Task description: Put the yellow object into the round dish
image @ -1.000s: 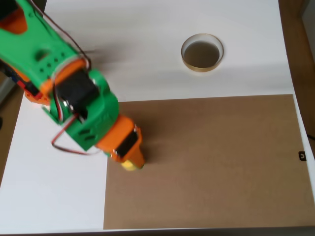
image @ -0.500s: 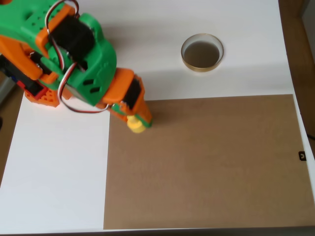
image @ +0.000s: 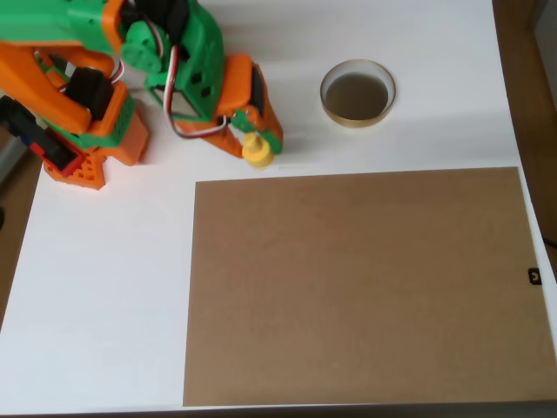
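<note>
Gripper (image: 254,144) is clamped on the yellow object (image: 257,151), now lifted off the brown board (image: 357,283) and carried up over the white table (image: 96,287). Round dish (image: 357,93) sits to the right, empty; transport is roughly halfway.

in the overhead view the arm (image: 130,61) at the upper left of the frame is bright green and orange, with black motor blocks and red and white wires. the gripper (image: 254,144) is orange and green. the yellow object (image: 257,152) is plain bright yellow. the round dish (image: 358,94) at upper centre has a tan-gold rim and dark greyish inside. the table (image: 104,305) is white, the board (image: 361,287) flat brown.
</note>
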Tool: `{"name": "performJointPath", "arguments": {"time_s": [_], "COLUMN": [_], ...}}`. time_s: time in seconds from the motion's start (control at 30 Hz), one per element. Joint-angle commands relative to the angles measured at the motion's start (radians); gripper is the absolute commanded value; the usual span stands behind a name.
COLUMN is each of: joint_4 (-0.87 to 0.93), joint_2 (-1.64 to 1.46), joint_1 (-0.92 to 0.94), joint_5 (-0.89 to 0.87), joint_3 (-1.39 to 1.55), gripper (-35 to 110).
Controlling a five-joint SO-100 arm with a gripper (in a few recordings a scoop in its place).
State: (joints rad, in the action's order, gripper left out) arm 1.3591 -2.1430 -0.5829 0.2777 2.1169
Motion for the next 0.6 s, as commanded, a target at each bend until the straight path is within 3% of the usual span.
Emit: {"name": "performJointPath", "arguments": {"time_s": [0.0, 0.57], "joint_4": [0.009, 0.069], "joint_2": [-0.035, 0.156], "joint_1": [-0.066, -0.232], "joint_5": [0.008, 0.061], "joint_3": [-0.012, -0.198], "gripper": [0, 0]}}
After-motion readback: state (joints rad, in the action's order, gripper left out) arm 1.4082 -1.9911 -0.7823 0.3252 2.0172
